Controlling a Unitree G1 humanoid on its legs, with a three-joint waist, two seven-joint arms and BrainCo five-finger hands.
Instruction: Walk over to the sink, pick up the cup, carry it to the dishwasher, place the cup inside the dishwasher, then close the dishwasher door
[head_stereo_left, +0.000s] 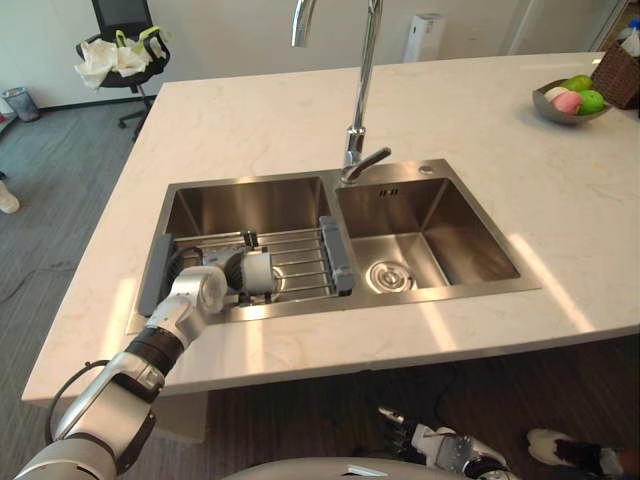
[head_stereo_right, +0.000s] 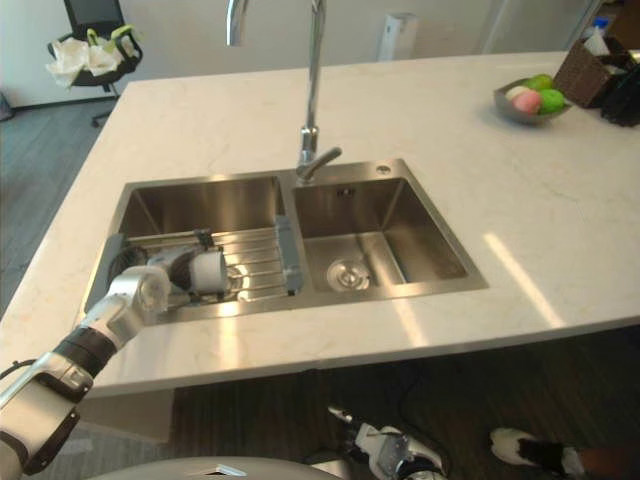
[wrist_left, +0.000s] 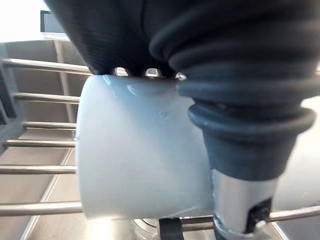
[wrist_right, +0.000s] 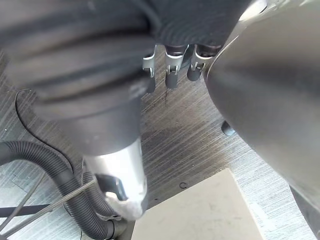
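A white cup (head_stereo_left: 260, 272) lies on its side on the wire rack (head_stereo_left: 305, 250) across the left basin of the steel sink (head_stereo_left: 430, 172). My left hand (head_stereo_left: 234, 270) reaches into that basin from the near side. In the left wrist view the cup (wrist_left: 140, 155) sits against the palm, with fingers over one side and the thumb (wrist_left: 240, 195) along the other. My right hand (head_stereo_left: 445, 447) hangs low in front of the counter, with its fingers (wrist_right: 170, 70) relaxed above the floor and holding nothing.
A tall faucet (head_stereo_left: 360, 100) stands behind the divider between the basins. The right basin has a drain (head_stereo_left: 388, 276). A bowl of fruit (head_stereo_left: 572, 100) and a wicker basket (head_stereo_left: 622, 72) sit at the counter's far right. An office chair (head_stereo_left: 120, 50) stands beyond the far left corner.
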